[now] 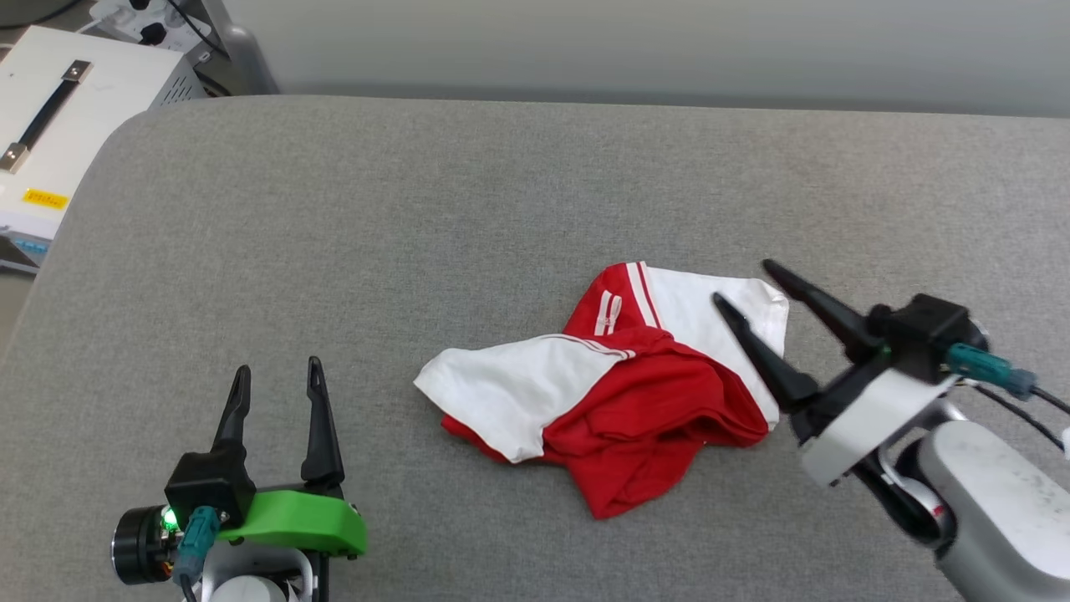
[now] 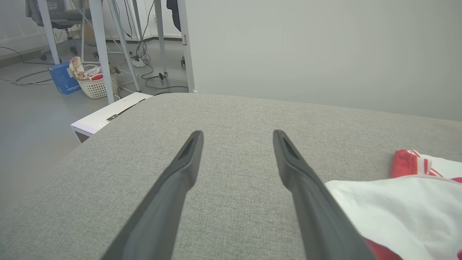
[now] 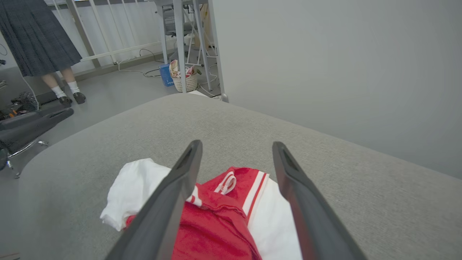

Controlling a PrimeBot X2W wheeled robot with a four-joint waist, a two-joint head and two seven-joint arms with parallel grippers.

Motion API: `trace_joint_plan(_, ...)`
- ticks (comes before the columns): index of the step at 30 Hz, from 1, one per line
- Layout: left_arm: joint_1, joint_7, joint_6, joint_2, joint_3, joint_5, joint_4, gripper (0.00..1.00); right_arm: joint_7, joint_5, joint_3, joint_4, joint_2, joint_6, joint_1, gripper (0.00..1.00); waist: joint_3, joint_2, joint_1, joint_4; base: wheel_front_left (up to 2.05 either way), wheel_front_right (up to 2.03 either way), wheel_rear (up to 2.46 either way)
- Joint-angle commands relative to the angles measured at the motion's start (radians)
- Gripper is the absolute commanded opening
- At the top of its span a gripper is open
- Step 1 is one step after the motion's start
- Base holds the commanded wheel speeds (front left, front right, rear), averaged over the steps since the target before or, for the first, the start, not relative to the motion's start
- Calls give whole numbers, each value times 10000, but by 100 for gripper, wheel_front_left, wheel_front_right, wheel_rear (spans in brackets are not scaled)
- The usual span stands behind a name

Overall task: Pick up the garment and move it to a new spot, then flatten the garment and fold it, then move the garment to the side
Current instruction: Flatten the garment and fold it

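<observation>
The shirt (image 1: 635,393) lies crumpled on the grey padded bench (image 1: 418,209), right of the middle. It is a red heap with one white sleeve spread toward the left and another white sleeve with red-and-white striped trim at the back. The right gripper (image 1: 740,280) is over the shirt's right edge with its two dark fingers spread wide and nothing clamped between them; whether a fingertip touches the cloth I cannot tell. From its wrist, the right gripper (image 3: 236,142) points across the shirt (image 3: 216,224). The left gripper (image 1: 278,364) is also spread wide and empty, at the near left of the bench, apart from the shirt. A person in a dark skirt (image 3: 36,43) stands on the floor beyond.
</observation>
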Motion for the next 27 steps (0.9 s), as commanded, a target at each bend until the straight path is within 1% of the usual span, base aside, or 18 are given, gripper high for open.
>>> trace_joint_plan(1, 178, -57, 0, -22, -26, 127, -85, 100, -77, -509, -816, -117, 57, -7, 493, 100, -254, -1, 0, -187, 0, 0, 0)
trace_joint_plan(4, 296, -57, -14, -22, -103, 264, -190, 100, -103, -1533, -3034, -454, 544, -7, 1540, 100, -376, -1, 0, -199, 0, 0, 0)
trace_joint_plan(6, 348, -57, -17, -22, -157, 368, -265, 100, -107, -2190, -4313, -805, 994, -7, 2132, 100, -417, -1, 0, -188, 0, 0, 0)
trace_joint_plan(8, 370, -57, -33, -22, -229, 495, -365, 100, -109, -2689, -5328, -1114, 1448, -7, 2647, 100, -452, -1, 0, -155, 0, 0, 0)
trace_joint_plan(11, 411, -57, -30, -22, -331, 596, -492, 100, -110, -3212, -6241, -1447, 1885, -7, 3097, 100, -467, -1, 0, -100, 0, 0, 0)
trace_joint_plan(14, 364, -57, -27, -22, -417, 640, -611, 100, -2, -3571, -6617, -1805, 1902, -7, 2991, 100, -377, -1, 0, -14, 0, 0, 0)
trace_joint_plan(17, 264, -57, -9, -22, -480, 637, -685, 100, 512, -3659, -6565, -2092, 1630, -7, 2353, 100, -250, -1, 0, 62, 0, 0, 0)
trace_joint_plan(19, 174, -57, -18, -22, -522, 620, -706, 100, 1010, -3530, -6262, -2097, 1181, -7, 1654, 100, -116, -1, 0, 138, 0, 0, 0)
trace_joint_plan(21, 72, -57, -45, -22, -543, 591, -673, 100, 1881, -3196, -5654, -1990, 747, -7, 916, 100, 18, -1, 0, 219, 0, 0, 0)
trace_joint_plan(25, -123, -57, -50, -22, -595, 497, -611, 100, 4478, -2055, -3786, -1425, -478, -7, -576, 100, 305, -1, 0, 399, 0, 0, 0)
trace_joint_plan(27, -215, -57, -29, -22, -625, 441, -593, 100, 6034, -1269, -2737, -1147, -1051, -7, -1240, 100, 464, -1, 0, 481, 0, 0, 0)
